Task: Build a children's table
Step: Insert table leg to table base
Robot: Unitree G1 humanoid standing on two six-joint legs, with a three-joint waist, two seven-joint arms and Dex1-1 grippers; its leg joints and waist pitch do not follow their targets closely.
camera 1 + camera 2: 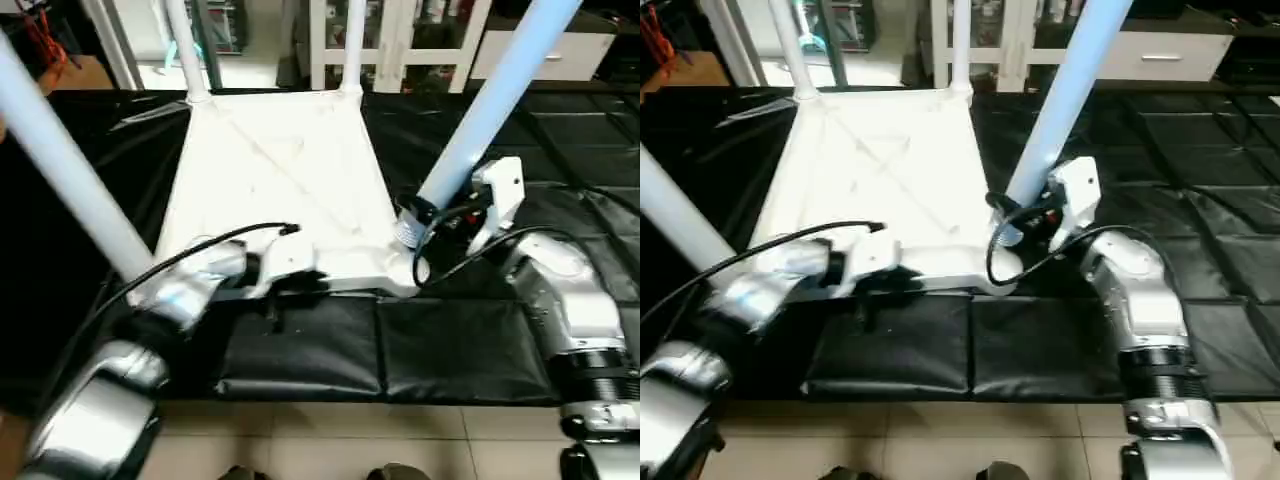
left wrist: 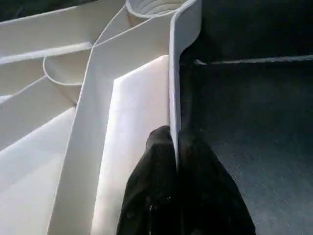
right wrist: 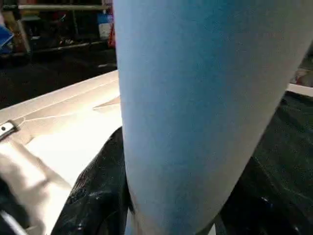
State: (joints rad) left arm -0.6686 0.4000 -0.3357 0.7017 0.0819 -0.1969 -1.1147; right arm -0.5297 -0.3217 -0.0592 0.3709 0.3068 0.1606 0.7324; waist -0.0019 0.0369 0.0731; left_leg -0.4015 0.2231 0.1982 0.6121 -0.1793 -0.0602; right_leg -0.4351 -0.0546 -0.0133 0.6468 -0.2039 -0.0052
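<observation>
On black mats, in the left eye view, the white table top lies upside down, ribbed underside up. Two legs stand in its far corner sockets, and a third leg slants up from the near left corner. The left hand sits at the top's near edge. The right hand is at the foot of the fourth leg, which leans above the near right corner socket. A white glass-door cabinet stands behind.

From the right eye view the same layout shows, the right hand beside the leaning leg's base.

Looking along the left wrist, two black fingers are pinched onto the top's thin edge wall, one each side.

Along the right wrist, the leg sits between the black fingers, which are closed around it.
</observation>
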